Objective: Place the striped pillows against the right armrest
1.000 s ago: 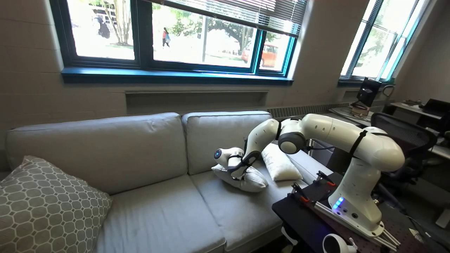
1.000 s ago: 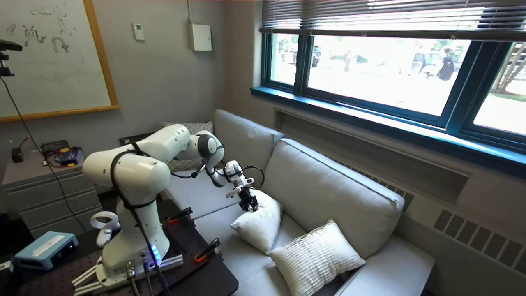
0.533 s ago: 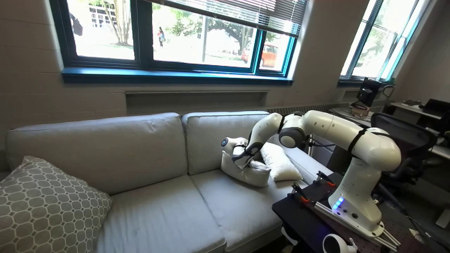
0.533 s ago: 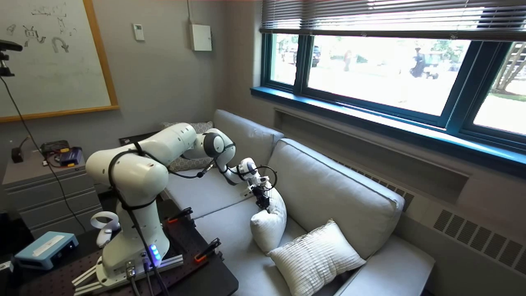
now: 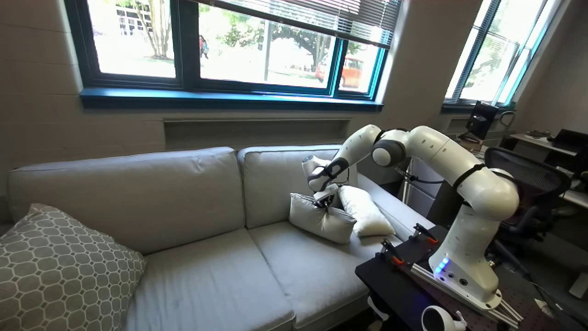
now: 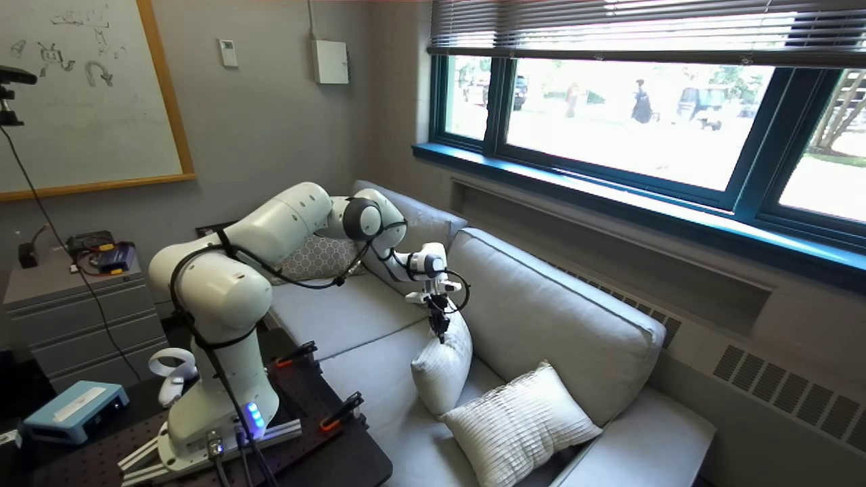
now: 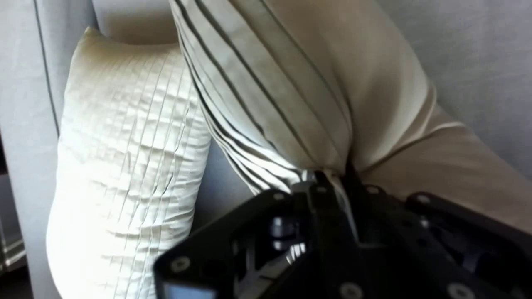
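pinching one striped pillow point(image 7: 332, 91), second pillow point(image 6: 521, 426) beside

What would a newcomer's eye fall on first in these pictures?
Probably the white Franka arm, which stretches over the light grey sofa; its black tool pinches the top of a striped pillow. The second striped pillow rests beside the armrest. At the sofa's opposite end a lattice-patterned pillow stands out, and a bright window lies behind the sofa.

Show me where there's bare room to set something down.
Bare: the seat between the lattice pillow and the held pillow; the armrest, where its top shows. Crowded: beside the armrest, where the loose pillow sits close to the held one.
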